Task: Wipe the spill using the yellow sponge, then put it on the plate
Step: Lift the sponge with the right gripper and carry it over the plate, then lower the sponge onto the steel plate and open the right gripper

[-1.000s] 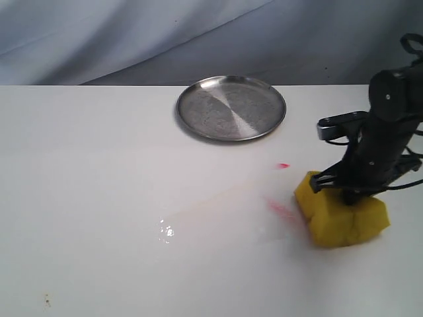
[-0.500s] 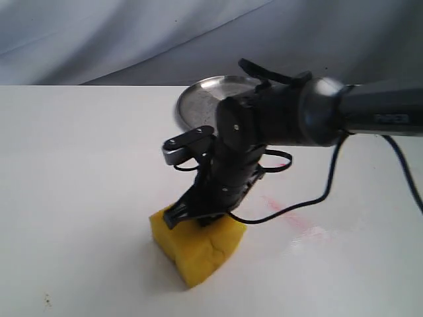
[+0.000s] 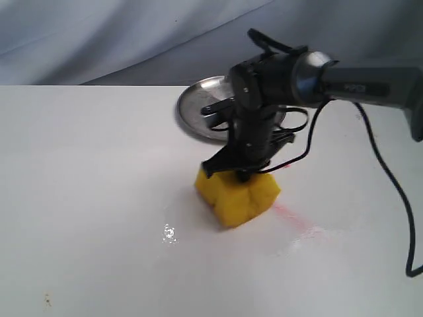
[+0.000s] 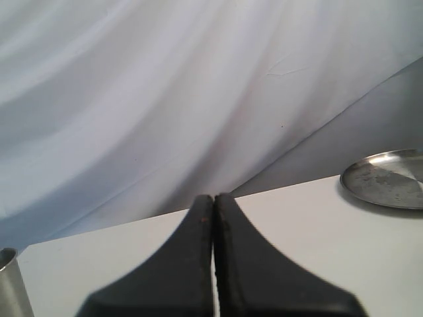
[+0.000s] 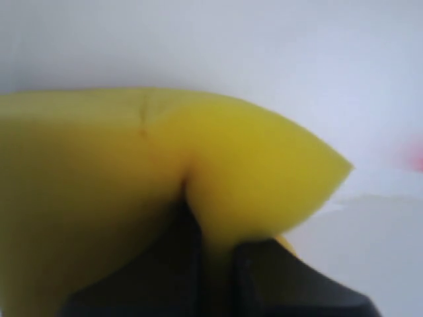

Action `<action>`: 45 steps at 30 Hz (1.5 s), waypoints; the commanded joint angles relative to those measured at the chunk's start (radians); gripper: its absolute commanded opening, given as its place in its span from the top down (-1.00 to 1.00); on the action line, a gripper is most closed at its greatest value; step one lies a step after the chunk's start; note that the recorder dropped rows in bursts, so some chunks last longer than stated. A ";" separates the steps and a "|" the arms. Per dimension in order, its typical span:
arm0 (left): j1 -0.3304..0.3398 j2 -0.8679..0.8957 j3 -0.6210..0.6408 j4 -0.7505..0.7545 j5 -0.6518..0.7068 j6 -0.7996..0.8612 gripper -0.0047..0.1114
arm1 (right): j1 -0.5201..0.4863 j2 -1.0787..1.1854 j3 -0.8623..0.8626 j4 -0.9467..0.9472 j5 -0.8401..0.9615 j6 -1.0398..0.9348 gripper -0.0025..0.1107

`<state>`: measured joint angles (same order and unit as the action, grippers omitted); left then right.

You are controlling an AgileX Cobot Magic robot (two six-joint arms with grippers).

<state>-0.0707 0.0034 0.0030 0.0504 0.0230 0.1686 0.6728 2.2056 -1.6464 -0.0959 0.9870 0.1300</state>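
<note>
My right gripper [image 3: 243, 174] is shut on the yellow sponge [image 3: 236, 196], pinching a fold in its top and pressing it down on the white table in the middle of the exterior view. In the right wrist view the sponge [image 5: 145, 172] bulges around the black fingers [image 5: 264, 277]. The silver plate [image 3: 193, 109] lies behind the arm, partly hidden by it, and shows in the left wrist view as the plate [image 4: 386, 178]. A small wet glint [image 3: 168, 232] sits left of the sponge; I cannot tell whether it is the spill. My left gripper [image 4: 213, 201] is shut and holds nothing.
Pink-red smear marks [image 3: 294, 219] streak the table right of the sponge. A black cable [image 3: 386, 178] hangs from the right arm. A silver metal cylinder [image 4: 12, 287] stands at one edge of the left wrist view. Grey cloth [image 3: 99, 33] hangs behind the table.
The right gripper swept the sponge from the right across to the front left, and has now dragged it back right and farther from the camera. The left gripper's earlier state is not shown.
</note>
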 commanded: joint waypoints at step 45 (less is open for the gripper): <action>0.001 -0.003 -0.003 -0.008 -0.003 -0.009 0.92 | -0.231 0.166 -0.375 0.456 -0.551 -0.048 0.96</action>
<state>-0.0707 0.0034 0.0030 0.0504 0.0230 0.1686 0.4367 2.3132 -1.9328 0.3558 0.4052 0.0876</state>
